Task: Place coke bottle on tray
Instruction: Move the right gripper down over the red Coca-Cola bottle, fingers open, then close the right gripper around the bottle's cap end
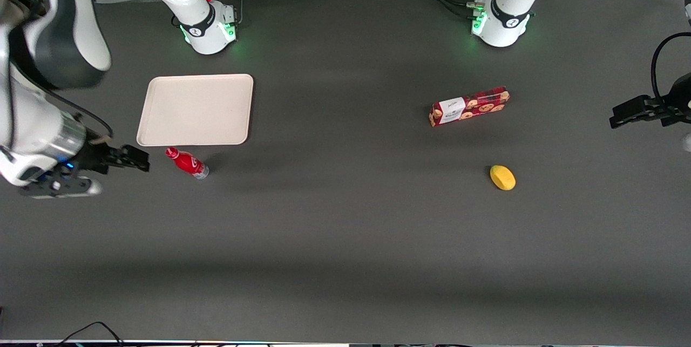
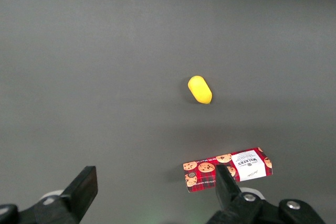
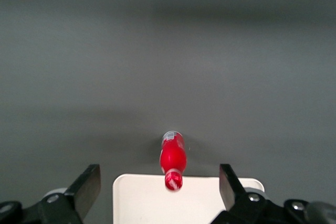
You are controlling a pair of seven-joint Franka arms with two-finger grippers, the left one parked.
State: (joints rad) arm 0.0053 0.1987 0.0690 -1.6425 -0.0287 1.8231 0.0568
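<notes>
Nothing of the task looks done yet: the small slim red coke bottle with red cap and clear silvery base (image 1: 187, 163) stands on the dark grey table (image 1: 345, 239), just beside the edge of the large flat beige rectangular tray with rounded corners and a low rim (image 1: 196, 109) that lies nearest the front camera, and the tray carries nothing. The working arm's black two-finger gripper (image 1: 141, 159) hangs near the bottle toward the working arm's end of the table, its fingers spread wide and holding nothing. Reaching, grasping, lifting and setting the bottle on the tray are all left, in my judgement.
</notes>
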